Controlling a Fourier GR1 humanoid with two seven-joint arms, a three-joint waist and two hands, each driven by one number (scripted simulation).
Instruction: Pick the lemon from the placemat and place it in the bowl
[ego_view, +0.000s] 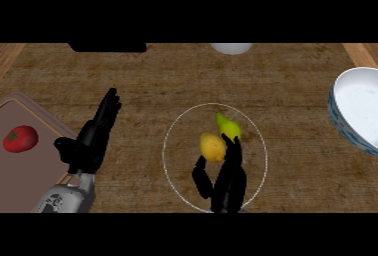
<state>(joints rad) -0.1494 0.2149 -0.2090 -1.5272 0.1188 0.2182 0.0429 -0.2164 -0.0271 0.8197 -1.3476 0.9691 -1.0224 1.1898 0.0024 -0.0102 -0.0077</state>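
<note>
The lemon (212, 147) lies on the placemat (177, 150), a see-through oval mat with a thin white edge in the middle of the wooden counter (162, 80). A yellow-green fruit (228, 127) lies just beyond the lemon on the same mat, touching it or very nearly.

The right hand (227, 175) reaches up from the lower edge onto the mat. Its fingers run along the lemon's right side and its thumb stands to the lower left, so the lemon sits between them; whether they have closed on it cannot be told.

The left hand (92, 137) is open at the left, fingers straight, holding nothing. Beside it a board (29, 180) carries a tomato (20, 138).

The bowl (347, 95), white inside with a patterned outer wall, stands at the right edge, well apart from the lemon. Nothing shows in its visible part.
</note>
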